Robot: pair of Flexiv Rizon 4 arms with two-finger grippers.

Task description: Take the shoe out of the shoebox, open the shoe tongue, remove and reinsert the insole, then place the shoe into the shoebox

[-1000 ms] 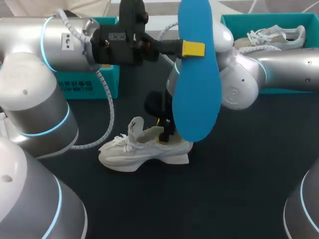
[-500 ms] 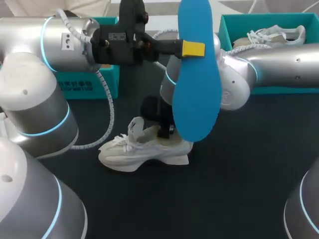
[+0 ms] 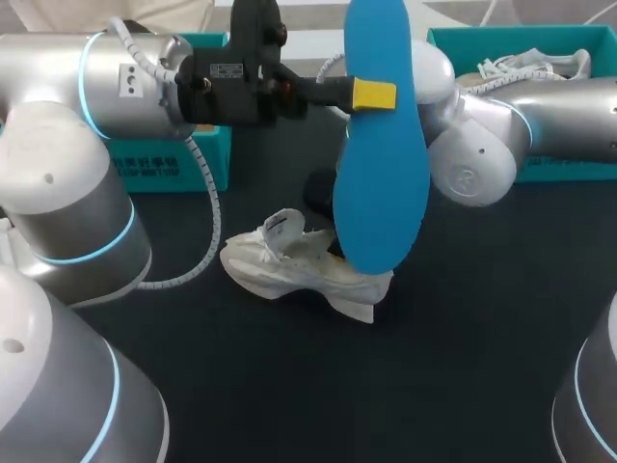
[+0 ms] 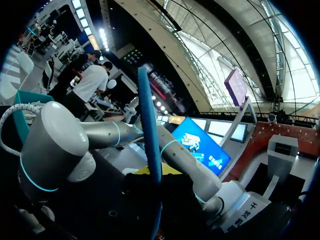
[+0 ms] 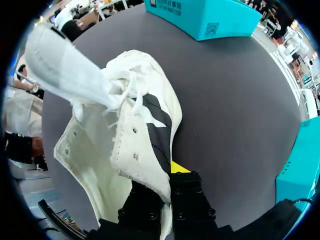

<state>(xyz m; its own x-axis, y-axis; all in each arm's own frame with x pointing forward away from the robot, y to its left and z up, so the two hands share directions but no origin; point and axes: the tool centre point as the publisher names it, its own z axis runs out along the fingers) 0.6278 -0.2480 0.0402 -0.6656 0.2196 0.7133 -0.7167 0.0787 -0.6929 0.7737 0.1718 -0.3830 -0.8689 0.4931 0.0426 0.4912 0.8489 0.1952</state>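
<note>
High above the table my left gripper [image 3: 374, 95] is shut on a blue insole [image 3: 381, 164] that hangs upright; the left wrist view shows the insole [image 4: 149, 140] edge-on between the fingers. Below it, the white shoe [image 3: 299, 270] lies tilted on the dark table, tongue [image 3: 284, 230] standing up. My right gripper [image 5: 167, 172] is shut on the side wall of the shoe [image 5: 125, 135] at its opening, one yellow tip showing outside it. In the head view the insole hides most of that gripper. The teal shoebox [image 3: 453, 43] stands at the back right.
A second white shoe [image 3: 530, 68] lies in the shoebox, behind my right arm [image 3: 521, 125]. A teal box [image 3: 169, 159] stands at the back left, under my left arm [image 3: 116, 87]. The dark table [image 3: 463, 367] spreads in front of the shoe.
My right gripper has shut on the shoe's side wall and dragged the shoe to the right, tilting it. The left arm and the insole have stayed still.
</note>
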